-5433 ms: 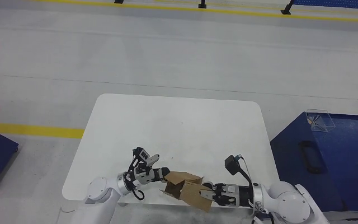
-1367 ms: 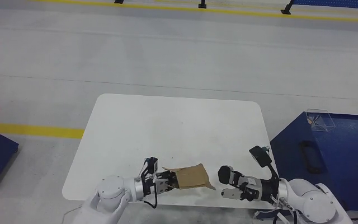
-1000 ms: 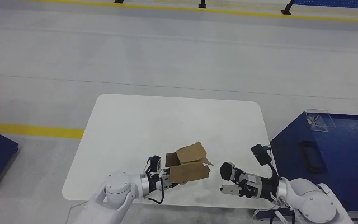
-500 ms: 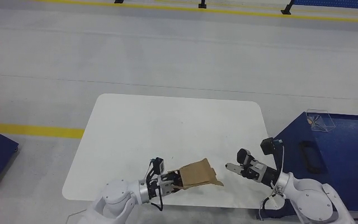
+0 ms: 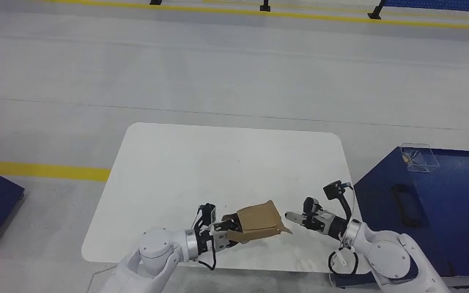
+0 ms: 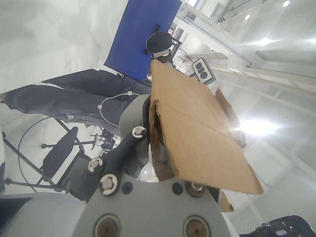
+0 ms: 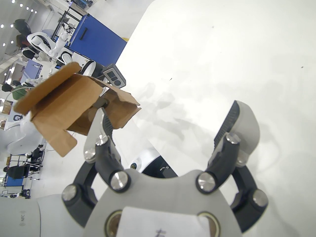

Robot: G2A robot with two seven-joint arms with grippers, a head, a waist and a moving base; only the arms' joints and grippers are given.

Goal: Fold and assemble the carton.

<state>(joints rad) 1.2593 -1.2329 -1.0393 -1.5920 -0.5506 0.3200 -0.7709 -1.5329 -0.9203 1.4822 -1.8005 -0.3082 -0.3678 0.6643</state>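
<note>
Carton (image 5: pixel 258 219) over near edge of table (image 5: pixel 220 157), left gripper (image 5: pixel 229 225) jaws clamped on it, right gripper (image 7: pixel 170 117) jaws apart, just beside carton.

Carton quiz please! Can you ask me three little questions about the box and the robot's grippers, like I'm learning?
1. True or false: the right gripper is gripping the carton.
2. What colour is the table? A white, B blue, C brown.
3. Fill the gap: the left gripper is shut on the ____.

Key
1. False. It is open and holds nothing.
2. A.
3. carton.
</note>
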